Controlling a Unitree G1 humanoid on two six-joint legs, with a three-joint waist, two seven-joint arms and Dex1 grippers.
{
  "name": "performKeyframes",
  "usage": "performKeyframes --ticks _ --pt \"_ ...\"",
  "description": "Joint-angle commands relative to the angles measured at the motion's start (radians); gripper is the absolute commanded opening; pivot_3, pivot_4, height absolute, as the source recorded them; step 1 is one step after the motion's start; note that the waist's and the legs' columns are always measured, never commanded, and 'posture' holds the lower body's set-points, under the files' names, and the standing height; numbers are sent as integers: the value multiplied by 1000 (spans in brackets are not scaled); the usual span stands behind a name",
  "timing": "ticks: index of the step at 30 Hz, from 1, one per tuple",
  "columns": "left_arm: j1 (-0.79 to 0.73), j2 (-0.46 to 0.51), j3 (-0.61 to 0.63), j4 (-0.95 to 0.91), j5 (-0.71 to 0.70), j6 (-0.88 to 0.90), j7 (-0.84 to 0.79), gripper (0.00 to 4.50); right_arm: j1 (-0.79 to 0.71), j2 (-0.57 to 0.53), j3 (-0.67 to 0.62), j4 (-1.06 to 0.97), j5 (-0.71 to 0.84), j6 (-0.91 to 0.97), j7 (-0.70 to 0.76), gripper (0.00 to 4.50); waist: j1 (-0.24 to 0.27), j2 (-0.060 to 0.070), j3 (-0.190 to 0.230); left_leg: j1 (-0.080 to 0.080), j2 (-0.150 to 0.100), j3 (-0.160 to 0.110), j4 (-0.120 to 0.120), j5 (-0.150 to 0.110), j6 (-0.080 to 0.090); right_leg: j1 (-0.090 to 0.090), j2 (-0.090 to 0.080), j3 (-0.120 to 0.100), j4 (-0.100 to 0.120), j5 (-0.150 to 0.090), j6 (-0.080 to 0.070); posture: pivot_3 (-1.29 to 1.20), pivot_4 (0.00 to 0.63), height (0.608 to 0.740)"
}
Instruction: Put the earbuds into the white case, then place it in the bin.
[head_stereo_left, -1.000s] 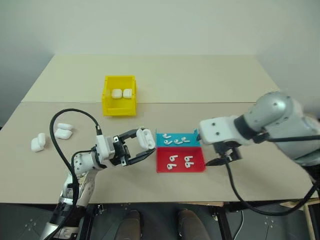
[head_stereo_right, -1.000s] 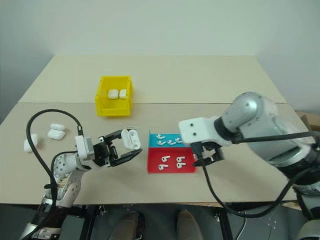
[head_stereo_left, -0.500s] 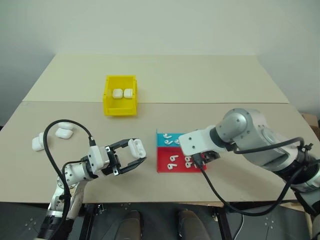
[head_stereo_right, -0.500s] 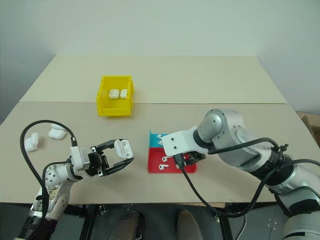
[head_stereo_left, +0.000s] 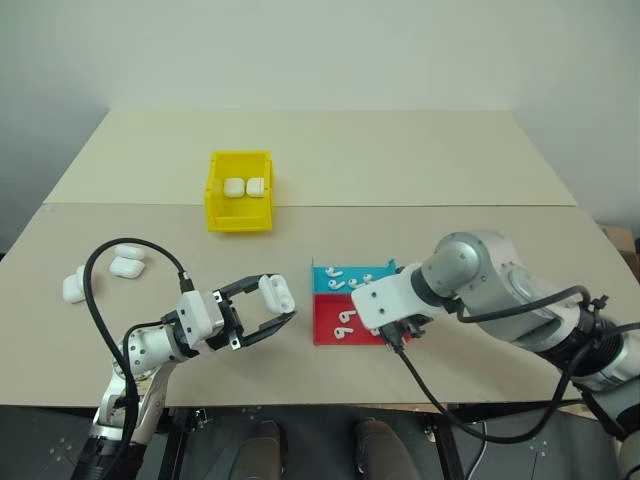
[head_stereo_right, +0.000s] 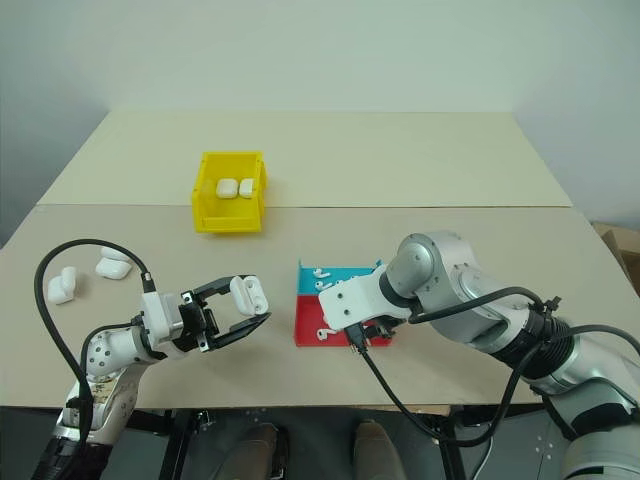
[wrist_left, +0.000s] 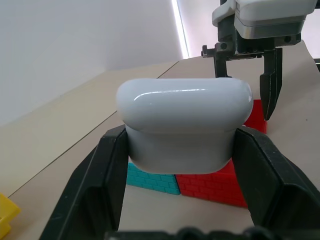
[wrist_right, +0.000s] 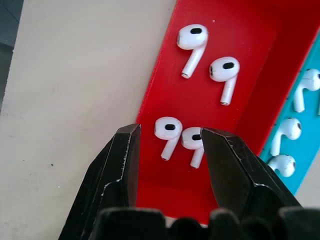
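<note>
My left gripper (head_stereo_left: 268, 312) is shut on the white case (head_stereo_left: 274, 293), which it holds level above the table left of the trays; the case (wrist_left: 182, 125) sits open between the black fingers. My right gripper (wrist_right: 171, 132) points down into the red tray (wrist_right: 165, 65). Its fingers stand open on either side of two earbuds (wrist_right: 167, 129) that lie on the tray floor. Two more earbuds (wrist_right: 192, 40) lie further along the red tray. The right gripper (wrist_left: 245, 75) also hangs beyond the case in the left wrist view. The yellow bin (head_stereo_left: 213, 195) stands at the back left.
Two white cases (head_stereo_left: 245, 187) lie inside the bin. A teal tray (head_stereo_left: 322, 272) with several earbuds adjoins the red tray (head_stereo_left: 330, 335) on its far side. Two spare cases (head_stereo_left: 128, 262) lie on the table at the far left.
My right gripper has moved left and down from beside the red tray to over it, and its fingers have narrowed. The left gripper still holds the case in about the same place.
</note>
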Motion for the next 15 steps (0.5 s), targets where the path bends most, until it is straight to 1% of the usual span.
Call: performKeyframes --ticks 1,15 --pt "-3 16 19 -47 -1 13 11 2780 10 7 2 -17 -29 -20 9 2359 0 0 0 0 0 0 0 0 0 0 0 0 0 0 0 0 150 740" --pt "2 27 21 -60 21 24 33 2780 39 48 13 63 -82 -69 16 2359 -1 0 0 0 0 0 0 0 0 0 0 0 0 0 0 0 150 740"
